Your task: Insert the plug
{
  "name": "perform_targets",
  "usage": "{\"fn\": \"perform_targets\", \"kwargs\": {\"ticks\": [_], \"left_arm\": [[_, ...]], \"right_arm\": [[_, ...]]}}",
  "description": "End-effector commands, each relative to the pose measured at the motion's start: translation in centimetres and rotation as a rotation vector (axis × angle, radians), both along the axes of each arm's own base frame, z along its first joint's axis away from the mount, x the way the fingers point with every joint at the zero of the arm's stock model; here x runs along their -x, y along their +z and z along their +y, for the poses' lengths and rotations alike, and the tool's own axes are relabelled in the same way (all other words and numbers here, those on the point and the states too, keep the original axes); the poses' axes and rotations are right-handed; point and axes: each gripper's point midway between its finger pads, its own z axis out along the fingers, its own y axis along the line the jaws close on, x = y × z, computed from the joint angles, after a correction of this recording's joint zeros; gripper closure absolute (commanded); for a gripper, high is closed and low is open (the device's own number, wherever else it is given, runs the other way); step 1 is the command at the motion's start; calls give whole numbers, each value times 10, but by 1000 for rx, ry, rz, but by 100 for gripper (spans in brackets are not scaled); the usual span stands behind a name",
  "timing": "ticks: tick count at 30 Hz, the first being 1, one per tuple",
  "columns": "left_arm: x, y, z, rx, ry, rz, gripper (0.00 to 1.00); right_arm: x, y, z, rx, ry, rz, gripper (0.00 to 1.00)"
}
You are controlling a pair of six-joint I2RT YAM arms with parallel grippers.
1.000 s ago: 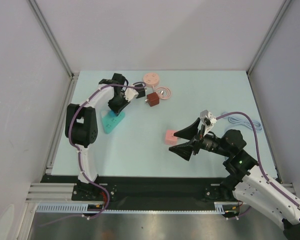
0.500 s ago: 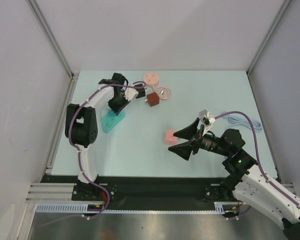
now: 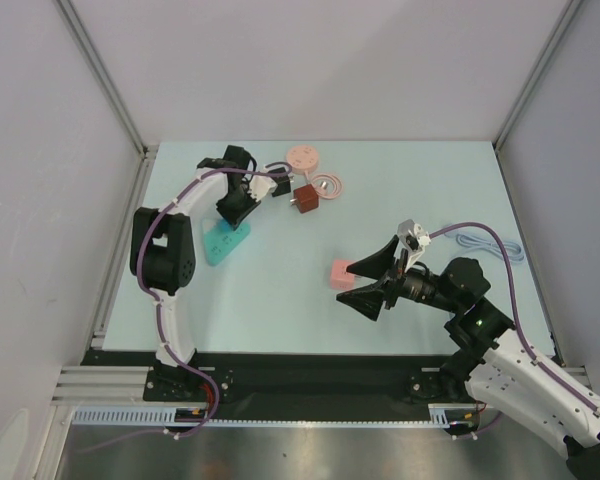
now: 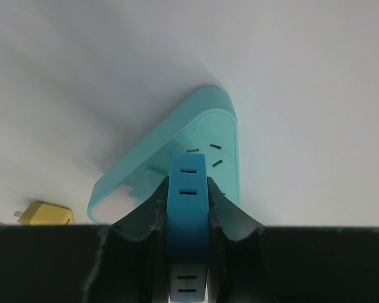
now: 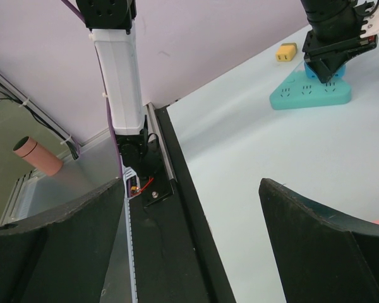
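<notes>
My left gripper (image 4: 188, 189) is shut on a blue plug (image 4: 188, 205), which stands on the teal power strip (image 4: 205, 136) with its lower end against the strip's face. From above, the left gripper (image 3: 236, 211) sits over the far end of the teal strip (image 3: 220, 246). In the right wrist view the same strip (image 5: 311, 93) lies far off under the left arm. My right gripper (image 3: 364, 283) hangs open above the table's middle, holding nothing, with a pink block (image 3: 341, 273) just beside its fingers.
A dark red cube (image 3: 304, 199), a pink round disc (image 3: 302, 156) and a coiled pink cable (image 3: 330, 184) lie at the back. A yellow plug (image 4: 44, 214) rests left of the strip. A pale cable (image 3: 488, 243) lies at the right.
</notes>
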Motion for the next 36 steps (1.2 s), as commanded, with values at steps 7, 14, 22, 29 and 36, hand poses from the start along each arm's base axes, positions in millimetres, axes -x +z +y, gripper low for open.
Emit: {"fn": "perform_targets", "kwargs": {"ticks": [7,14,22,29,36], "left_arm": [[-8,22,-8,20,-29,-88,100],[-5,15,-10,21,-31,-77,100],[2,-8,-1,-10,-7,-49,100],[0,-18,16,-99,12,-74,100],[3,-37,18,-67,26,-85,100]], "right_arm": [[0,18,-1,-30,1,-53,6],[1,19,-1,-32,4,-53,6],[2,20,-2,-32,2,-57,6],[3,21,-3,-35,0,-63,6],[3,22,-3,-36,0,-64,6]]}}
